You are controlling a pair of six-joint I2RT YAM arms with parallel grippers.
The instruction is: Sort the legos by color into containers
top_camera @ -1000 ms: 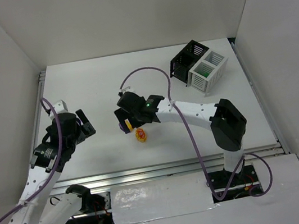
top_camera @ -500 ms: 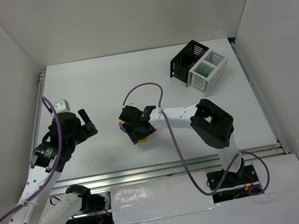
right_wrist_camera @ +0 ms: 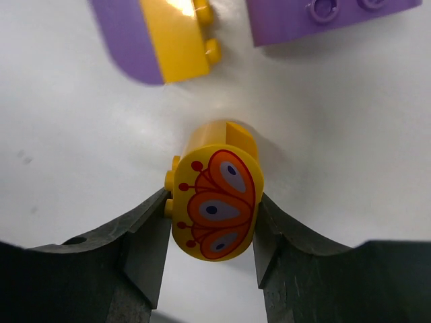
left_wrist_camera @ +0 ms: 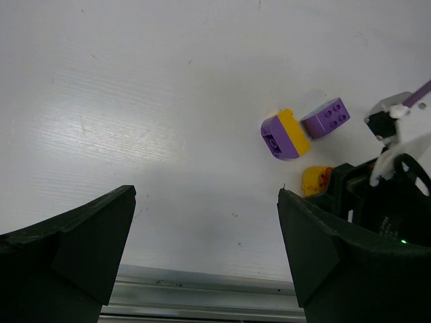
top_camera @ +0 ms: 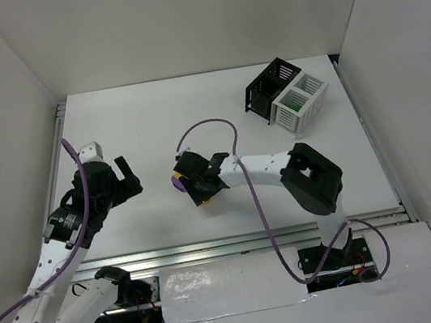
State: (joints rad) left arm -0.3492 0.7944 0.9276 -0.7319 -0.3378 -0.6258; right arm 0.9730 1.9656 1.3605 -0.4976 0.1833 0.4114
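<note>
Legos lie ahead and to the right of the left gripper, which is wide open and holds nothing. A yellow-purple brick and a purple brick sit close together just past the right gripper. It squeezes a yellow brick with a red butterfly print. Far off to its right, the black bin touches the white bin, which holds a green piece.

The left arm and right arm were built of white tubular links with bulky black joint housings, each trailed a thin purple cable, a tiny green light showed on the right wrist, and the fingers were dark matte wedges.
</note>
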